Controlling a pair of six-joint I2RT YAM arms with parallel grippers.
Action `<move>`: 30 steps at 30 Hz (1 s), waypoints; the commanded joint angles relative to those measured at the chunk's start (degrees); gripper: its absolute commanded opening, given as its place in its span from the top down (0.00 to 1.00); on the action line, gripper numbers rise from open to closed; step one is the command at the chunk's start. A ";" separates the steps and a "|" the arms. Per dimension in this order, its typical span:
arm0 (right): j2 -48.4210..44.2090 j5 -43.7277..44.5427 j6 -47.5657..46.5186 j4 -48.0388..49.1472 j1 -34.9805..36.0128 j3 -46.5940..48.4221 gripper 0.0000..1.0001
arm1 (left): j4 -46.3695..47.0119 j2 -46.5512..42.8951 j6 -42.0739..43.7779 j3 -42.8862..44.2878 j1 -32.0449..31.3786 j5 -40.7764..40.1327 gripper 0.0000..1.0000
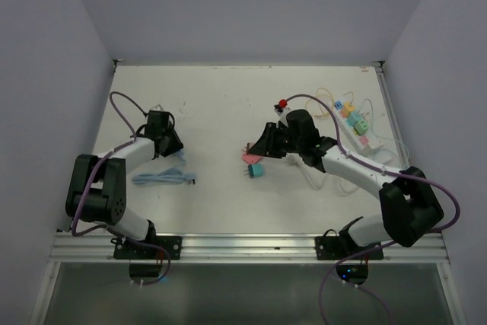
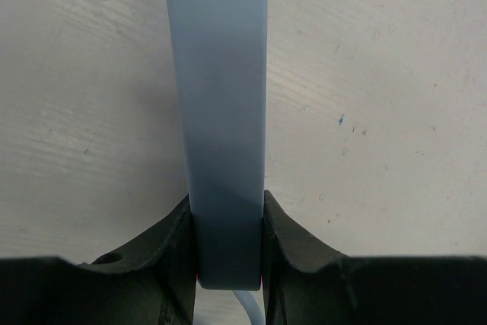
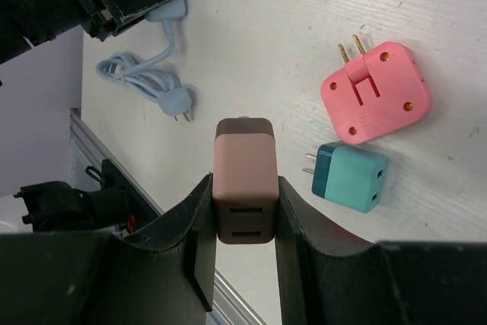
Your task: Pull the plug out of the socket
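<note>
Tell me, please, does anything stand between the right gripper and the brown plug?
Nothing visible does: the right gripper has its jaws shut on the brown plug. The pink adapter and teal adapter lie on the table to one side; the blue power strip is apart, in the left gripper.

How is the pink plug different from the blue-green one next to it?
The pink plug is a wide rounded square. The blue-green plug is a smaller box with a darker end. The pink plug's prongs look gold, and the blue-green plug's look silver and point a different way. Both lie loose on the table, each showing two prongs.
</note>
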 commanded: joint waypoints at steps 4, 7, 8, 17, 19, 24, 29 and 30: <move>0.06 2.40 -2.62 0.23 -0.47 -0.79 1.00 | 7.22 0.85 -2.20 -0.10 3.09 8.66 0.69; 0.77 4.94 -3.94 -1.25 -0.47 -0.18 1.00 | 7.04 -0.99 -3.43 -1.60 4.58 9.27 0.50; 1.38 5.48 -4.81 -1.87 -0.47 0.09 1.00 | 6.95 -2.48 -3.70 -2.82 5.20 9.36 0.40; 10.16 8.47 -6.05 -2.14 -1.61 9.22 1.00 | -3.40 -15.22 -1.59 -5.21 7.22 7.00 0.00; 13.94 8.47 -5.88 -2.14 -1.70 12.81 1.00 | -5.96 -19.60 0.34 -4.51 7.22 5.94 0.00; 24.82 6.11 -5.18 -2.76 -1.70 23.18 0.96 | -12.47 -28.49 6.65 -2.66 7.22 -1.09 0.00; 32.75 3.73 -2.10 -2.58 -1.70 28.73 0.92 | -12.04 -35.36 11.15 -4.24 7.22 -5.40 0.00; 33.55 3.38 -1.66 -2.58 -1.70 29.09 0.89 | -11.69 -35.80 11.50 -4.94 7.22 -5.14 0.00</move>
